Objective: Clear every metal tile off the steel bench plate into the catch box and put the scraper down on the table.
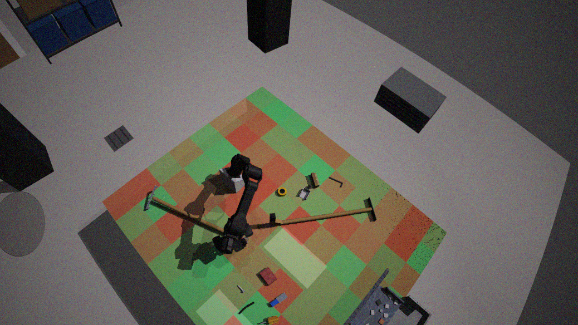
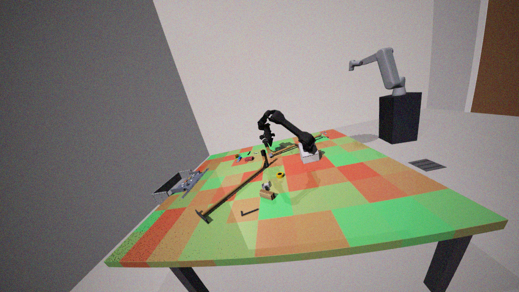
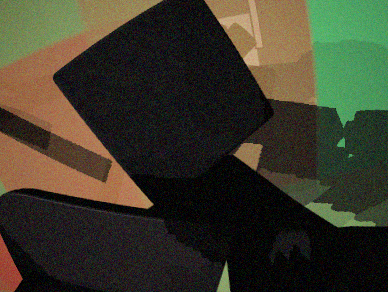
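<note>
At inspection the gripper (image 1: 226, 244), fingers pressed together on nothing, hovered near the two long-handled tools; the scraper (image 1: 323, 217) lay ungrasped on the table (image 1: 420, 258), so opening and grasping appeared next.

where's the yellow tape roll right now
In the top view the yellow tape roll lies flat on the table, right of the arm's forearm, left of the small grey clip and above the dark-headed scraper handle.
</note>
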Controlling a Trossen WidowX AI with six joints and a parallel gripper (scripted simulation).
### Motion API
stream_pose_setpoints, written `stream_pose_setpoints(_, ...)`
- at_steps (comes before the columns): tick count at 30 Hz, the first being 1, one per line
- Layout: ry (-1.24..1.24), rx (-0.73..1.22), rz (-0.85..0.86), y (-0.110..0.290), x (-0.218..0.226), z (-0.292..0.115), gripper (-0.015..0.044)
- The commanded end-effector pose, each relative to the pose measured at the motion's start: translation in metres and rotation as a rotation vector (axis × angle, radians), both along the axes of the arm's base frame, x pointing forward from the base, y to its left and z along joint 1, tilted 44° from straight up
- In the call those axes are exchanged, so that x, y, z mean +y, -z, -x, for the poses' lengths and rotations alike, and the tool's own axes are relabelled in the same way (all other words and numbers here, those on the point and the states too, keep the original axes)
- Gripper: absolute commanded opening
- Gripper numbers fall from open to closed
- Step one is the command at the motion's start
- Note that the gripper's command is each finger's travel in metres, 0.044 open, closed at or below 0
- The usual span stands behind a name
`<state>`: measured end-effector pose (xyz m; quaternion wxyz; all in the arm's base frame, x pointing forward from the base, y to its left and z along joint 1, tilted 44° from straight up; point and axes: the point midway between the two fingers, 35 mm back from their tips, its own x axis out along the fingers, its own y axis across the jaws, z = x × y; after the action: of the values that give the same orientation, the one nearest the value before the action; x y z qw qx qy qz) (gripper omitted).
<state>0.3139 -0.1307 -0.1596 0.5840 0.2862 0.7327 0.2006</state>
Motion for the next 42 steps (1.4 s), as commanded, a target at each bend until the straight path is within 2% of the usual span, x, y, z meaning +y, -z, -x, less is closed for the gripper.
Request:
stream_pose_setpoints(1,-0.006,-0.001,0.001,0.006,-0.005,0.002,0.0)
stream_pose_setpoints(38,-0.009,0.0,-0.004,0.045,-0.047,0.024,0.0)
stream_pose_setpoints(42,-0.003,-0.001,-0.002,0.036,-0.049,0.019,0.0)
